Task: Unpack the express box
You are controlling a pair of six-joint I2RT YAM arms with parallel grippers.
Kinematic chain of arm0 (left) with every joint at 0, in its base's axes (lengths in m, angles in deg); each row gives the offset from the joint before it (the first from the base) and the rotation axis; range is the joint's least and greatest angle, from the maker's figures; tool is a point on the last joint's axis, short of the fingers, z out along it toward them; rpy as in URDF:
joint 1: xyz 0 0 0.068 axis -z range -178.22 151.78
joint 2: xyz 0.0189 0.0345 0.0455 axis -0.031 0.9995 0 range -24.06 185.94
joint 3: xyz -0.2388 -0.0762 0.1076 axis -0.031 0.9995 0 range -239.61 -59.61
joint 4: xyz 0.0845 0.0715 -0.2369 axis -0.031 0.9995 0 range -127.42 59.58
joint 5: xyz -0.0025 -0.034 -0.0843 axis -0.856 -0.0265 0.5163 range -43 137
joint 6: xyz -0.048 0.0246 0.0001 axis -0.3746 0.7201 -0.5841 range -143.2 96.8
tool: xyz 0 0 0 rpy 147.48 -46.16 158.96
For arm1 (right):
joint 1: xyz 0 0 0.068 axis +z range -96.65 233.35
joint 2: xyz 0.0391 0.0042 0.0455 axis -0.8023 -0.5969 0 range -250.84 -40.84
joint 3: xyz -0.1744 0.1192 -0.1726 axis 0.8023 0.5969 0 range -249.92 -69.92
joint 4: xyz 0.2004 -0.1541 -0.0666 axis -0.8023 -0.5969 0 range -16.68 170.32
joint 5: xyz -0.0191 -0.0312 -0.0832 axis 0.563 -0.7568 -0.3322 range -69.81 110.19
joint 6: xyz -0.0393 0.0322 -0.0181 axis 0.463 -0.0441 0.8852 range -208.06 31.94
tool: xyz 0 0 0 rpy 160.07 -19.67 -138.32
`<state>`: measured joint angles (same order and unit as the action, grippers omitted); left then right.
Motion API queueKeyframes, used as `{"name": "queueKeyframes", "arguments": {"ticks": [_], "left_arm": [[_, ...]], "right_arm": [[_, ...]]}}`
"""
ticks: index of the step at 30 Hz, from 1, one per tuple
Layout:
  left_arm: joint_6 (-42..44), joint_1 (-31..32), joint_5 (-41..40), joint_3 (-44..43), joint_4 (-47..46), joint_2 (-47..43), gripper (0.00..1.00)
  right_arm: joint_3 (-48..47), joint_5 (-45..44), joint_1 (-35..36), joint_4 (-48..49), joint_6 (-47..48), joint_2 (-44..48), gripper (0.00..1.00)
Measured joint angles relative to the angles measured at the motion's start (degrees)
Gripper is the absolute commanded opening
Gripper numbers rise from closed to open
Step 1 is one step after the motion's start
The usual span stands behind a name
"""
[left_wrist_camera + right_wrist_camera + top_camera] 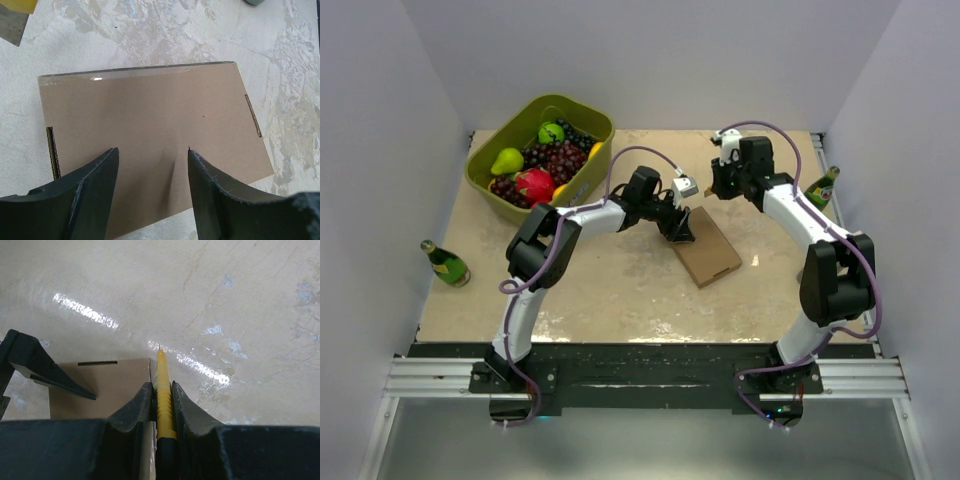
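1. On the beige marbled tabletop (620, 290), a little right of its middle, lies the express box (710, 252), a flat rectangular mailer of plain brown cardboard. Its top face is flat and shut, and it lies at an angle to the tabletop edges.
2. The left fingers (95, 182) hang over the box and stand wide apart, holding nothing. Whether their tips touch the cardboard I cannot tell.
3. The right fingers (135, 412) stand narrow and clamp a slim yellow tool (161, 382) with a pointed tip. The tip points down at the tabletop, just beside one corner of the box.
4. From above, the right fingers are near the far end of the box, and the left fingers are at its left edge.
5. An olive-green plastic tub (480, 175) full of fruit stands at the far left corner. One green glass bottle (445, 264) lies near the left edge, and a second green bottle (823, 187) is at the right edge.
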<state>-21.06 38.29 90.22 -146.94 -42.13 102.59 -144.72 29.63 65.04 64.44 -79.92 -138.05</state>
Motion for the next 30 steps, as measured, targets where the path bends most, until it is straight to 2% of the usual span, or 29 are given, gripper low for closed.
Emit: {"name": "queueKeyframes", "arguments": {"ticks": [30], "left_arm": [[0.0,0.0,0.0,-1.36,0.07,1.01,0.59]], "right_arm": [[0.0,-1.27,1.07,-3.08,1.33,0.0,0.0]]}}
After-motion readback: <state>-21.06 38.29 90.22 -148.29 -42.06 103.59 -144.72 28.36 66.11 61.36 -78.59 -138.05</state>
